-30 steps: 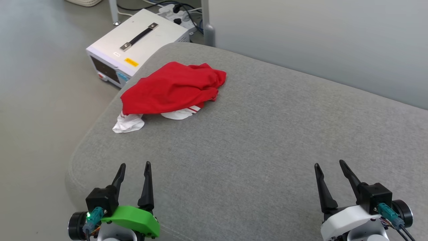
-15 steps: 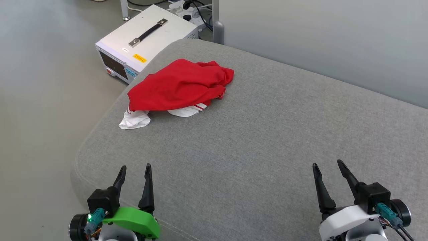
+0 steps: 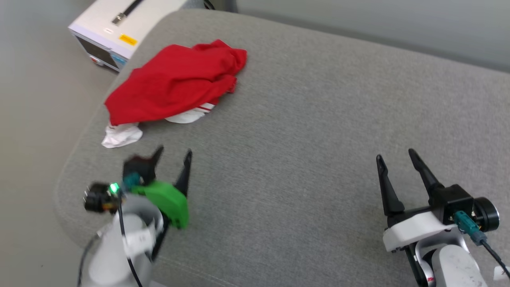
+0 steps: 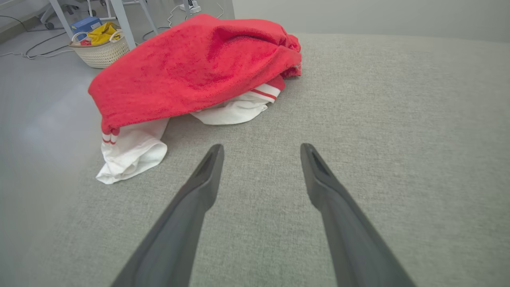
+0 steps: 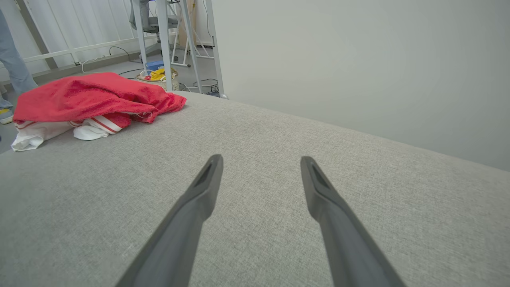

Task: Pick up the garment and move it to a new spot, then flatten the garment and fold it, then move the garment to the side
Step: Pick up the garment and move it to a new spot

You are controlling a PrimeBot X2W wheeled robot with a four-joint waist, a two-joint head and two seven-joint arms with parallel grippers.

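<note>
Upper left of the head view: the garment, a crumpled heap near the rounded corner of a grey cushion. Red cloth on top, rumpled and folded over itself. Two white sleeves poking out beneath its near edge, with red-and-white striped trim.

Lower left: left end effector, green-shelled and blurred, spread wide and empty, pointing toward the heap, near it but not touching. Lower right: right end effector, white-shelled, likewise spread and empty, well apart from the cloth.

Grey woven fabric all across the cushion. Beyond its corner, pale floor and a white box with a black handle and a yellow label. Farther back in the left wrist view, a wicker basket holding something yellow. Behind the cushion, a plain pale wall.
</note>
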